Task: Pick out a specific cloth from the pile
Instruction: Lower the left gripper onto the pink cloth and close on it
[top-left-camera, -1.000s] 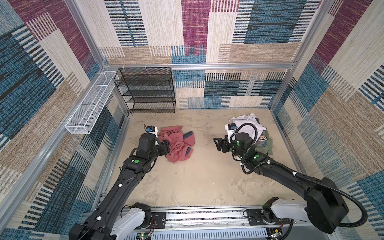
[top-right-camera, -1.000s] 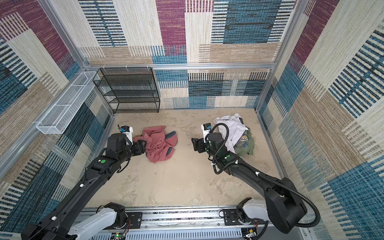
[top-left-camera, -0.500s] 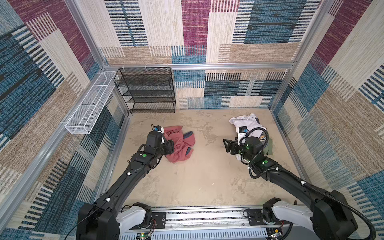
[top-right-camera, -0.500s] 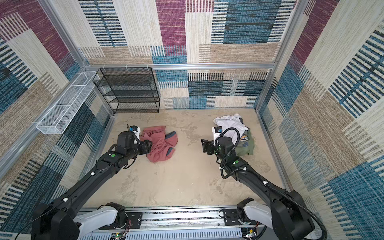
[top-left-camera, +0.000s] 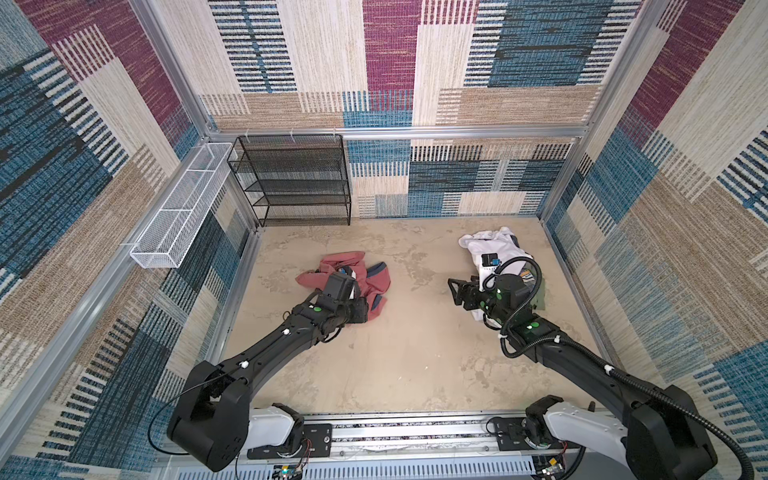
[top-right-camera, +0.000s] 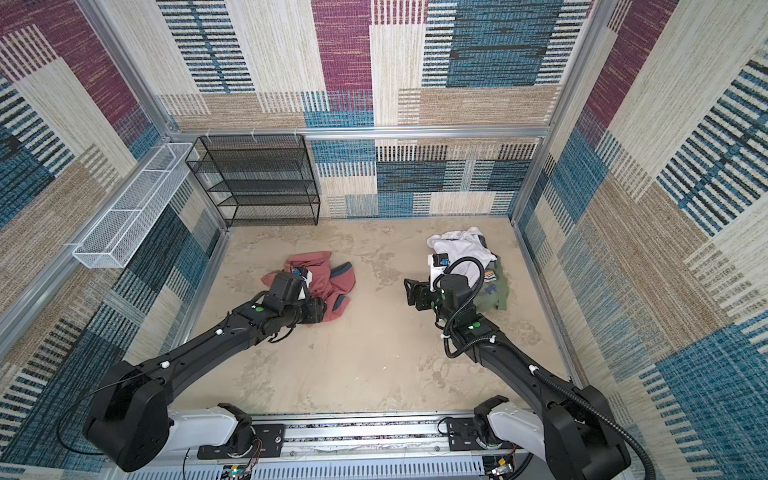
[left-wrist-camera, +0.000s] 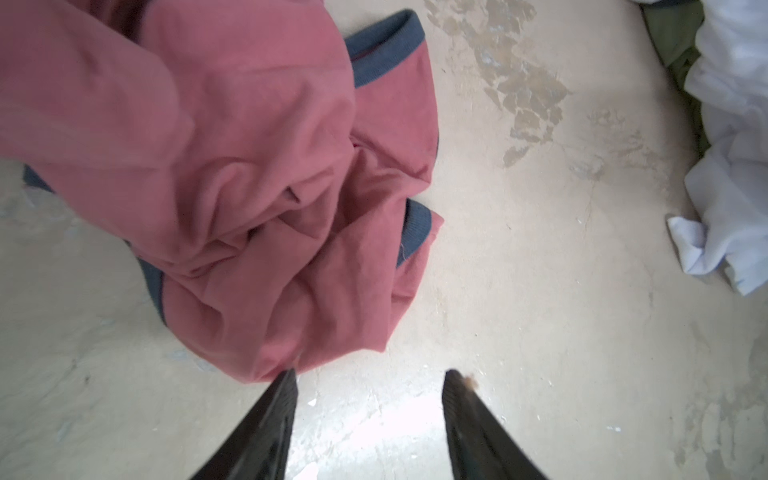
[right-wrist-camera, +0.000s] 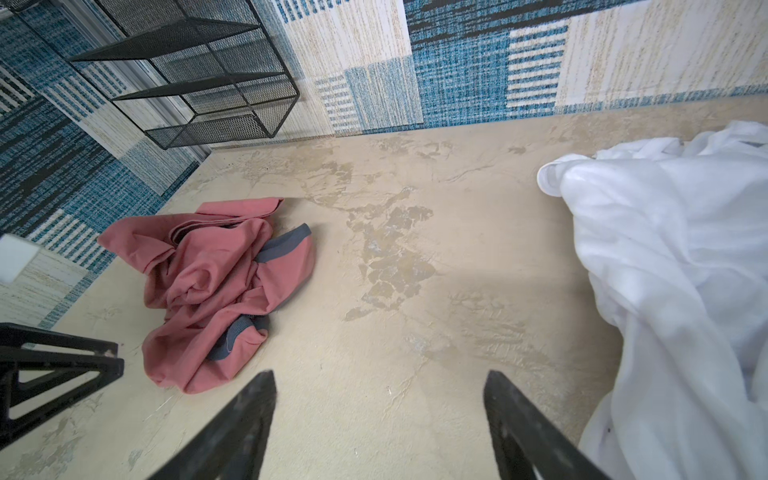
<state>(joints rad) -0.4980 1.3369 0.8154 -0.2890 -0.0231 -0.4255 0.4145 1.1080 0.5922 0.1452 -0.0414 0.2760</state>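
Here's the cloth (top-left-camera: 332, 262), the salmon-red garment with the grey-blue ribbed trim, crumpled on the bare floor (top-left-camera: 415, 340) left of centre, in front of the black wire shelf (top-left-camera: 299, 183). It lies well apart from the pile (top-left-camera: 498, 249) over on the right, so the separating looks done already. What's in hand, as I read it, is the left arm lining up to take hold of it. In the left wrist view the left gripper (left-wrist-camera: 369, 376) sits low at the cloth's edge with its jaws spread and only floor between them. One fingertip (left-wrist-camera: 286, 386) is right at the hem, touching or just beside it, I can't tell which. Nothing is pinched there yet. Across the floor, the right gripper (right-wrist-camera: 380, 374) hangs beside the pile with its jaws spread wide and empty. The white garment (right-wrist-camera: 665, 257) billows close at its side, and the olive-green garment (top-right-camera: 494, 293) is tucked beneath that in a top view. That arm has no part in the cloth for now. So what does the next move call for? My call is that the left jaws need to shift sideways over the fabric, so a fold sits between both fingers and not just against one. Then they go down and press together on a bunched ridge, not the flat hem, because this soft knit will slide out of a thin pinch. Lifting it clear should be easy, with the heap too far off to drag along.
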